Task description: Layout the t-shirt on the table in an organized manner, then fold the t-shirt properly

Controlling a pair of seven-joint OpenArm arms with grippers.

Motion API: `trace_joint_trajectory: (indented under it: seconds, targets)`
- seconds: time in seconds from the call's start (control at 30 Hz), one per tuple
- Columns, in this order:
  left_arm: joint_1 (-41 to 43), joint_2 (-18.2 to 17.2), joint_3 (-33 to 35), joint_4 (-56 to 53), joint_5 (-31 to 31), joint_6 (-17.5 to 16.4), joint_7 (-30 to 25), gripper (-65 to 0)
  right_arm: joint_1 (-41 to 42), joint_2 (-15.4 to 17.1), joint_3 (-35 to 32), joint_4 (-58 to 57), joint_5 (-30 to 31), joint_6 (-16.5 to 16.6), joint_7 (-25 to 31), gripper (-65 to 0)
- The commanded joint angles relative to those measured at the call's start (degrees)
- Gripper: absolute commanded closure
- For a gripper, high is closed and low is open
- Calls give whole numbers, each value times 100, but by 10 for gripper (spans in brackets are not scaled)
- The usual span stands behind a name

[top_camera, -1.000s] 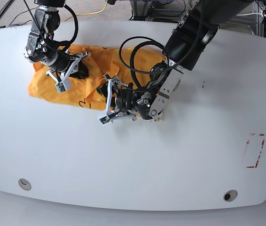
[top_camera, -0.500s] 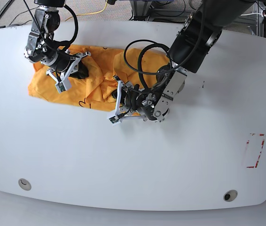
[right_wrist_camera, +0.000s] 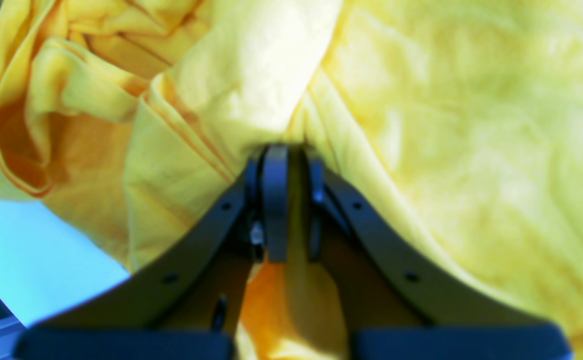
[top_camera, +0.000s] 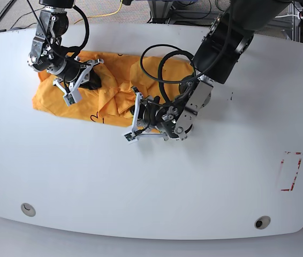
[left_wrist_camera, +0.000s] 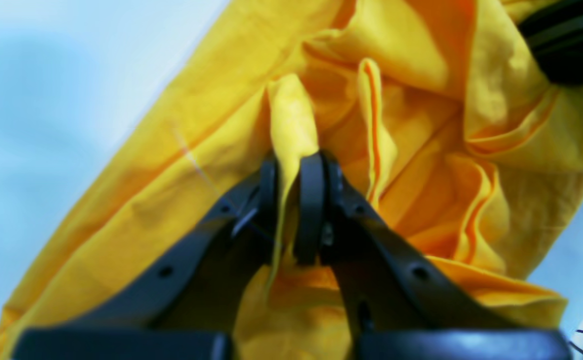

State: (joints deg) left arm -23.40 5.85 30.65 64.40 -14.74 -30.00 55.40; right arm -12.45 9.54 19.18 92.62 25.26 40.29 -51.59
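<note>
Two tools are pinching the t-shirt [top_camera: 111,80]: the left tool [left_wrist_camera: 291,200] is clamping a raised fold, the right tool [right_wrist_camera: 286,200] a bunched ridge. The shirt is lying crumpled at the far left of the white table [top_camera: 194,182].

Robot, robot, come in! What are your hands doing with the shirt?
Left end effector pinching a t-shirt fold. Right end effector shut on cloth too. Shirt bunched and wrinkled on the table. Nothing in the way.

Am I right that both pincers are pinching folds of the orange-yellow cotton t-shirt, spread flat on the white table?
Not flat. The orange-yellow cotton t-shirt lies bunched and wrinkled on the white table, as the base view shows. Both the left pincer and right pincer do pinch folds.
</note>
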Motion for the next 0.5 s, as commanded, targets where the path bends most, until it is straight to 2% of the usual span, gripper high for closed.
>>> trace_joint_trajectory:
  seconds: [0.0,0.33,0.47]
  targets:
    - [-223,44,-37,105,134,24,-137,-29,-8,53,3,44,-183,-29,-199,-51]
    - [-399,53,-46,70,142,33,-217,-29,1,53,3,44,-183,-29,-199,-51]
    - [-407,158,-46,70,151,33,-217,-29,1,53,12,44,-183,-29,-199,-51]
